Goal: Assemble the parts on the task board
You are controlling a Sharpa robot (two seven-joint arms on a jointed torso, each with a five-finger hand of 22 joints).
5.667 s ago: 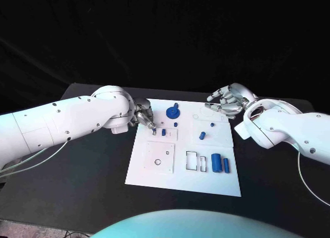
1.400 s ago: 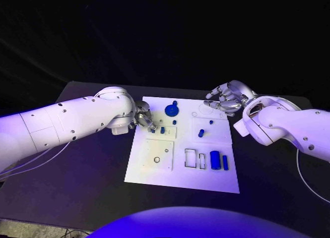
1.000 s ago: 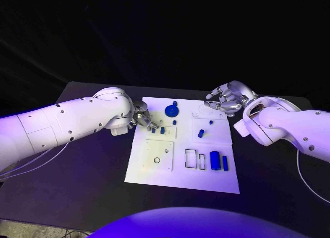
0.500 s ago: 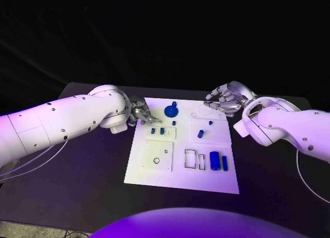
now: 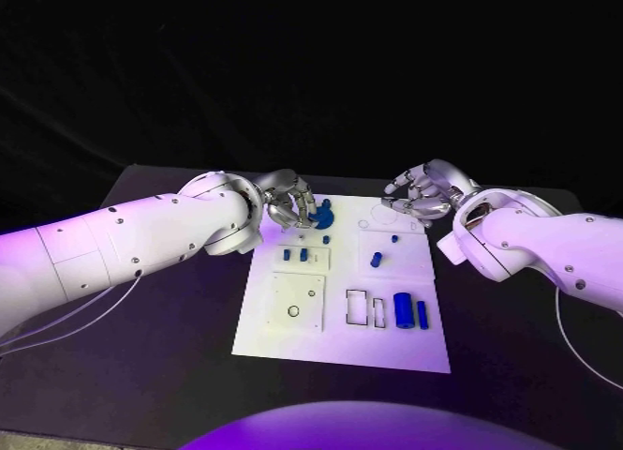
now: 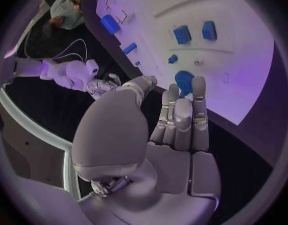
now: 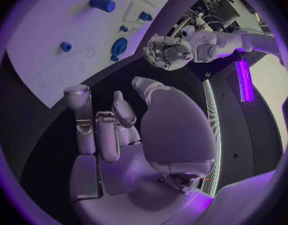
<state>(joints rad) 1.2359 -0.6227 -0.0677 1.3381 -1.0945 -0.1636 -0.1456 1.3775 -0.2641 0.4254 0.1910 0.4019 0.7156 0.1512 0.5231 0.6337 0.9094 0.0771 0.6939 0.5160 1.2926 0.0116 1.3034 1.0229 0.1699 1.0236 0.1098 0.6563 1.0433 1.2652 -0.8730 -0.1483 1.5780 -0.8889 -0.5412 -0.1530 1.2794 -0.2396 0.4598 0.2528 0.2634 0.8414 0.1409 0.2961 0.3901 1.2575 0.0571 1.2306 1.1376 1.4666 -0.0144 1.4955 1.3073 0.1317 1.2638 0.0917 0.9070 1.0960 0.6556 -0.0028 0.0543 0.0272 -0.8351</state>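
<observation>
The black bench (image 5: 149,309) carries the white task board (image 5: 393,352) at its middle. Blue parts (image 5: 405,310) lie on it. The left hand (image 5: 289,202), released, hovers by the board's far-left corner beside the round part (image 5: 323,218). The right hand (image 5: 420,192), curled and holding nothing, hangs over the far-right corner.

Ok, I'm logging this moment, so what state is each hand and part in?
Left hand: open, fingers apart, above the round blue part.
Right hand: fingers curled, holding nothing.
Two small blue parts: in their recessed panel.
Two long blue parts: lying flat on the task board.
</observation>
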